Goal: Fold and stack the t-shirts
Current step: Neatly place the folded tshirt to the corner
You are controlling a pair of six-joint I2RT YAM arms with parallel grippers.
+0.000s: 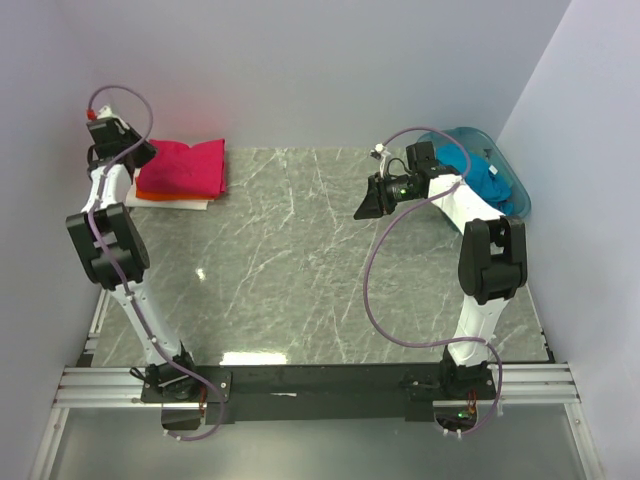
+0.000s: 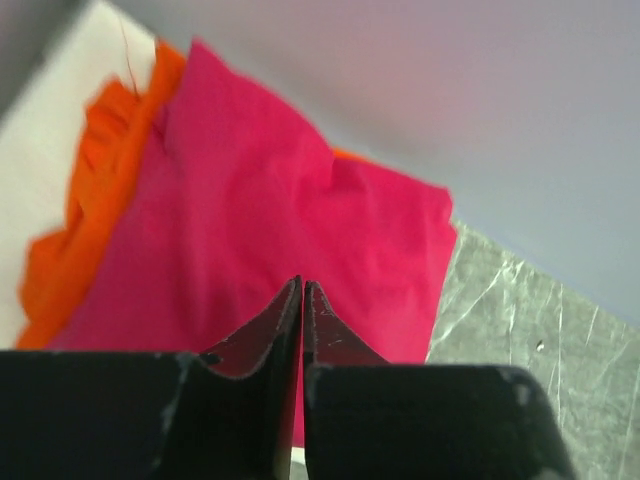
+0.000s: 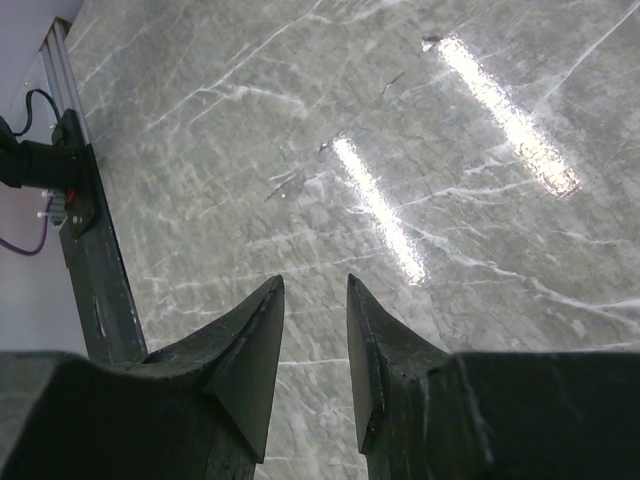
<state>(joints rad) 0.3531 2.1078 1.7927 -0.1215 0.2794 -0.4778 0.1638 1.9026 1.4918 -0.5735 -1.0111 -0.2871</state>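
Note:
A folded magenta-red t-shirt (image 1: 185, 168) lies at the table's back left on top of an orange t-shirt (image 1: 165, 195). In the left wrist view the magenta shirt (image 2: 260, 210) fills the middle and the orange one (image 2: 85, 220) sticks out to its left. My left gripper (image 1: 147, 153) hovers over the stack's left edge, shut and empty (image 2: 301, 284). My right gripper (image 1: 366, 207) is open and empty above bare marble (image 3: 315, 285), right of centre. A teal-blue t-shirt (image 1: 487, 172) lies bunched in the basket at the back right.
The translucent teal basket (image 1: 520, 195) stands at the back right behind my right arm. A white sheet (image 1: 195, 204) lies under the shirt stack. Walls close in the table at the back, left and right. The marble tabletop (image 1: 290, 260) spreads between the arms.

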